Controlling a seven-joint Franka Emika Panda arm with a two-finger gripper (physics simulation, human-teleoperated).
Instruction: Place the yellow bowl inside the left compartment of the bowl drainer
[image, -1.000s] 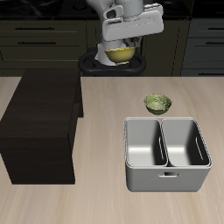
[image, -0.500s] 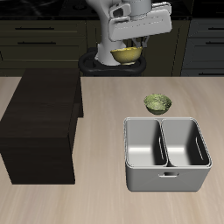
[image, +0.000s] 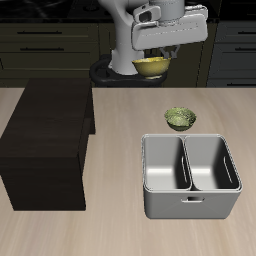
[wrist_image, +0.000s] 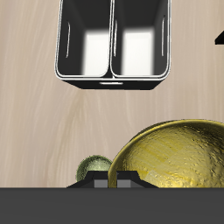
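Observation:
The yellow bowl (image: 151, 66) hangs high in the air over the table's back edge, with my gripper (image: 150, 59) shut on its rim. In the wrist view the yellow bowl (wrist_image: 175, 159) fills much of the picture, golden with a darker patterned inside. The bowl drainer (image: 190, 206), a grey two-well tub, stands near the table's front edge, well below and forward of the bowl. Both wells of the bowl drainer (wrist_image: 112, 35) are empty.
An olive-green bowl (image: 180, 119) sits on the table just behind the drainer, and the green bowl (wrist_image: 94, 165) also shows in the wrist view. A dark brown cabinet block (image: 45, 140) stands on the table beside the drainer, a gap between them.
My gripper has carried the yellow bowl sideways through the air, closer to being in line with the green bowl and the drainer. Nothing on the table has moved.

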